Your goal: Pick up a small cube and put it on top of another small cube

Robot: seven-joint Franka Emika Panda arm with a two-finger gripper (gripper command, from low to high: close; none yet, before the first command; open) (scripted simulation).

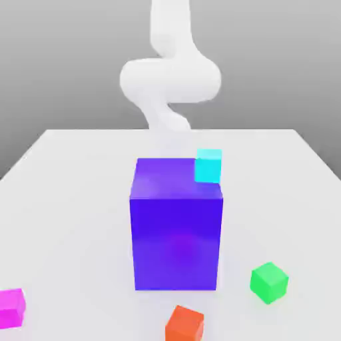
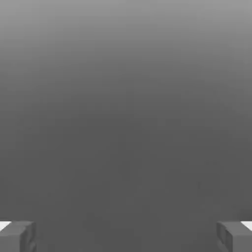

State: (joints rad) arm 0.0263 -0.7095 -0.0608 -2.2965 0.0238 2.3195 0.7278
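A big purple-blue block (image 1: 176,226) stood in the middle of the exterior view, on a white table (image 1: 66,200). A small cyan cube (image 1: 208,165) sat by the block's top right corner, a little above the middle of the frame. It was hard to tell if it rested on the block or behind it.

The small magenta cube (image 1: 11,308) was in the lower left corner of the exterior view, well apart from the block. The small green cube (image 1: 269,282) was in the lower right part of the frame, near the block's bottom right corner. A small orange-red cube (image 1: 184,324) lay at the bottom edge, between the two and a bit right of the middle. None of the small cubes touched each other.

The white robot arm (image 1: 170,76) curled at the top middle of the exterior view, behind the block.

In the hand view, the gripper (image 2: 126,236) was spread wide with nothing between its fingers (image 2: 17,236). One fingertip showed in each lower corner, over plain grey.
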